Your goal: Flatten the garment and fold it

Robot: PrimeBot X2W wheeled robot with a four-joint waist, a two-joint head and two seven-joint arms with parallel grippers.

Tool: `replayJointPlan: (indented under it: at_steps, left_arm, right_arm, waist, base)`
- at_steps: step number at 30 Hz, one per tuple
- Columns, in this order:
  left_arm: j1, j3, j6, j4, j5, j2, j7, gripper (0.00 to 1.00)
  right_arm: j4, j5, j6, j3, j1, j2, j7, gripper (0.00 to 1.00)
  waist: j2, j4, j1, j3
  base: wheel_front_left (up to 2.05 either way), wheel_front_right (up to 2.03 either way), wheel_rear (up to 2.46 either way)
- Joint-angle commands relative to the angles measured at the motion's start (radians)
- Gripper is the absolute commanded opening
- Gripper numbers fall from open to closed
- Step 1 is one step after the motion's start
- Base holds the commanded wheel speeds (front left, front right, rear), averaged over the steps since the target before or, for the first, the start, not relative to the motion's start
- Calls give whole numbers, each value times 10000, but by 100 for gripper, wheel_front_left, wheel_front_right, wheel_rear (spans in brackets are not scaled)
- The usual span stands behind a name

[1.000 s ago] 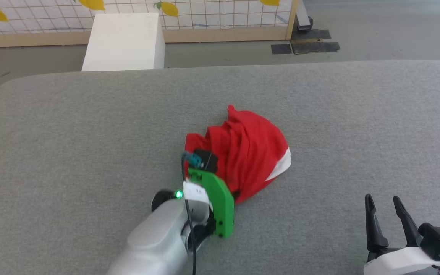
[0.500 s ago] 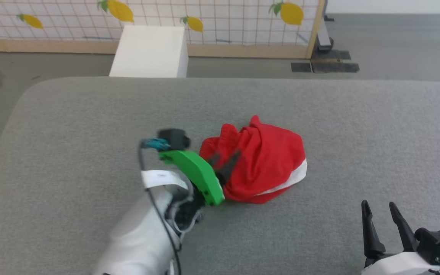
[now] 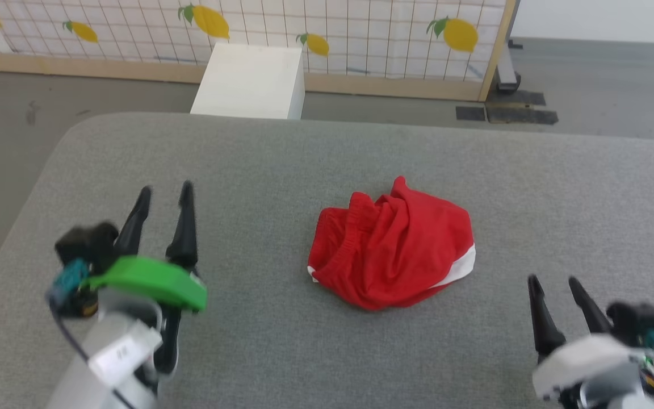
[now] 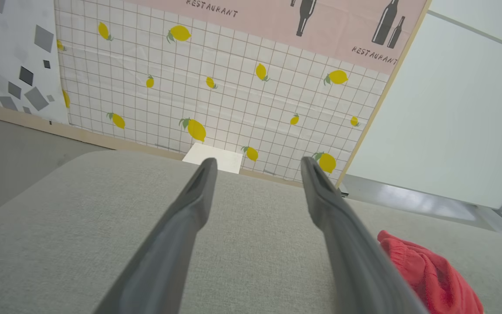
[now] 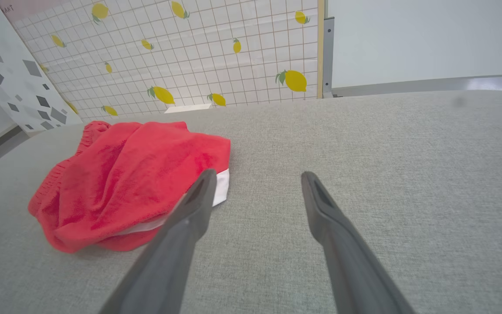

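Lying crumpled in a heap mid-surface in the head view, the garment (image 3: 392, 250) sits on the gray padded table (image 3: 304, 153). Its waistband is bunched at its 9 o'clock side and there's white trim at 4 o'clock. Left gripper (image 3: 166, 188) is well apart from it toward 9 o'clock, jaws spread with nothing between them, fingers pointing to 12. Right gripper (image 3: 552, 279) is near the heap at its 4 o'clock, jaws parted, also empty. White box (image 3: 250, 82) stands on the floor past the table's far edge, at 11 o'clock from the garment; cannot tell any contents. Lemon-print panel (image 3: 361, 34) is behind it.

Left wrist view: left gripper (image 4: 258, 160) has its jaws wide with bare table between them. The garment (image 4: 425, 270) is at 4 o'clock, outside the right-hand finger and partly hidden by it. The white box top (image 4: 214, 158) is at 12, by the left-hand fingertip.

Right wrist view: right gripper (image 5: 258, 173) has its jaws released with only table between them. The garment (image 5: 124, 179) is at 9–10 o'clock, outside the jaws. The left-hand finger overlaps its white-trimmed edge; contact cannot be told.
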Motion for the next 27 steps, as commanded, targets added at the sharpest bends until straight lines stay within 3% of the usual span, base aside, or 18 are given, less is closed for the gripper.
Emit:
replayJointPlan:
  at_steps: [1, 6, 11, 15, 20, 27]
  left_arm:
    - [672, 190, 166, -403, 473, -82, -40, 100]
    - [1872, 838, 348, -1445, 1519, -430, -43, 100]
    - [2155, 1181, 127, -1738, 2110, -829, -44, 100]
    - [2133, 1376, -105, -1847, 2460, -1187, -44, 100]
    - [2120, 1601, -405, -1858, 2761, -1630, -44, 100]
    - [2085, 2003, -826, -1718, 3049, -2057, -45, 100]
  right_arm:
    - [32, -134, -15, -17, -487, 1, 453, 100]
    - [372, -837, -15, 107, -1875, 1, 2748, 100]
    - [979, -1860, -15, 315, -3320, -33, 5444, 100]
    - [1496, -2463, -15, 681, -4129, -264, 6978, 100]
    - [2075, -2754, -15, 1176, -4678, -641, 7844, 100]
    - [2702, -2401, -15, 1902, -4756, -823, 8058, 100]
  waist:
    - [-1, 31, 1, 189]
    - [-1, 200, 1, 643]
    - [-1, 526, 1, 1169]
    - [-1, 825, 1, 1508]
    - [-1, 1137, 1, 1900]
    - [-1, 1322, 1, 2176]
  base:
    - [0, 0, 0]
    - [0, 0, 0]
    - [0, 0, 0]
    - [0, 0, 0]
    - [0, 0, 0]
    - [0, 0, 0]
